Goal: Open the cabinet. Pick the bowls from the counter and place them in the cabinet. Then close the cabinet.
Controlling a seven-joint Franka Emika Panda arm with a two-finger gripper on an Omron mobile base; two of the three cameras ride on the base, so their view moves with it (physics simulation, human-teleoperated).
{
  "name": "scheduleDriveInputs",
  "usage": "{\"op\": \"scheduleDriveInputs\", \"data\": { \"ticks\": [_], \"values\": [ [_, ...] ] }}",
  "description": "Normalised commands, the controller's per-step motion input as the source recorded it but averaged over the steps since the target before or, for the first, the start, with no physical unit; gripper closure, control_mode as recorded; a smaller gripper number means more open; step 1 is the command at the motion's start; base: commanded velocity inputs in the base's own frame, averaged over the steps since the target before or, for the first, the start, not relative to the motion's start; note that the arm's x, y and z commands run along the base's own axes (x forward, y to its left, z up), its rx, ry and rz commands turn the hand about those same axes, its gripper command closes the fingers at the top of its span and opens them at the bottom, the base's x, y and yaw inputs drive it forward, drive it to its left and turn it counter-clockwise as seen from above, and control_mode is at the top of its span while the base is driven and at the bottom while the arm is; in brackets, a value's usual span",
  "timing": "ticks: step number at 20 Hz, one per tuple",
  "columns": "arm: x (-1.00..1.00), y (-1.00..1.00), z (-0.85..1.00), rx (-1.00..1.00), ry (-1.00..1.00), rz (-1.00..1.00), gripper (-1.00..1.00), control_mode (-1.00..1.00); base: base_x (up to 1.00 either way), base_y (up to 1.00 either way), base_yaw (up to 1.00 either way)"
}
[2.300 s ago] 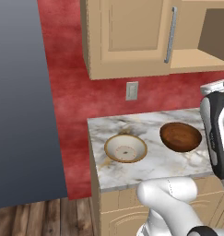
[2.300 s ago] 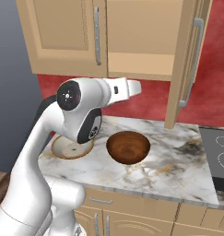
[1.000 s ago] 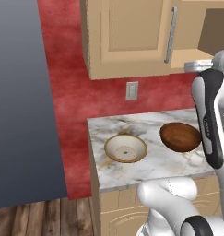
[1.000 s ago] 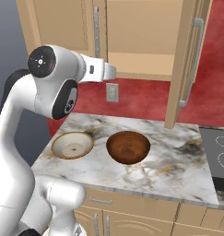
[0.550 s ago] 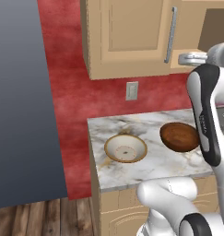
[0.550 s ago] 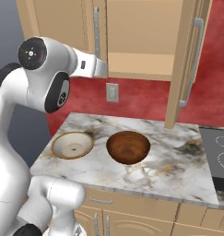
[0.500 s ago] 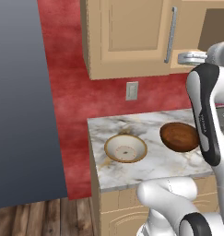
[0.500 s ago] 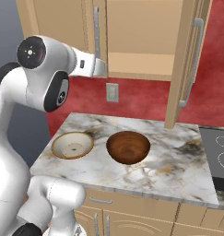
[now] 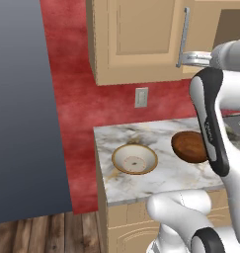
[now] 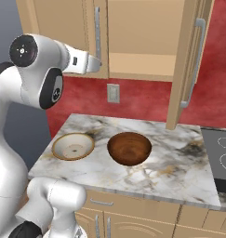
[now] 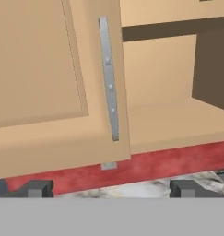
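gripper (image 11: 109,188): jaws standing wide, gripping nothing, facing closed left door's handle (image 11: 109,78) at 12 o'clock | cabinet (image 10: 142,37): right door (image 10: 191,60) hanging open | cream bowl (image 10: 73,146) sitting at 9 o'clock of brown bowl (image 10: 129,148) on counter (image 10: 179,167)

From the left, the white arm covers the right side of the dark bowl (image 9: 188,147) and the desk's (image 9: 141,180) right end. The cabinet (image 10: 137,37) runs off the top edge in both base views. The stovetop (image 10: 219,160) past the desk's right edge is cut by the frame.
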Motion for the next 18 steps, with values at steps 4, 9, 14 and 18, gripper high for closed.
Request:
{"op": "scheduleDriveInputs", "data": {
  "ticks": [4, 9, 14, 18],
  "values": [
    [0.29, 0.06, 0.00, 0.00, -0.08, 0.01, -1.00, -1.00, 0.00, 0.00, 0.00],
    [0.31, 0.00, 0.00, 0.00, 0.00, 0.00, -1.00, -1.00, 0.00, 0.00, 0.00],
    [0.42, 0.00, 0.00, 0.00, 0.06, 0.00, -1.00, -1.00, 0.00, 0.00, 0.00],
    [0.45, -0.09, 0.00, 0.00, 0.06, 0.00, -1.00, -1.00, 0.00, 0.00, 0.00]
  ]
}}
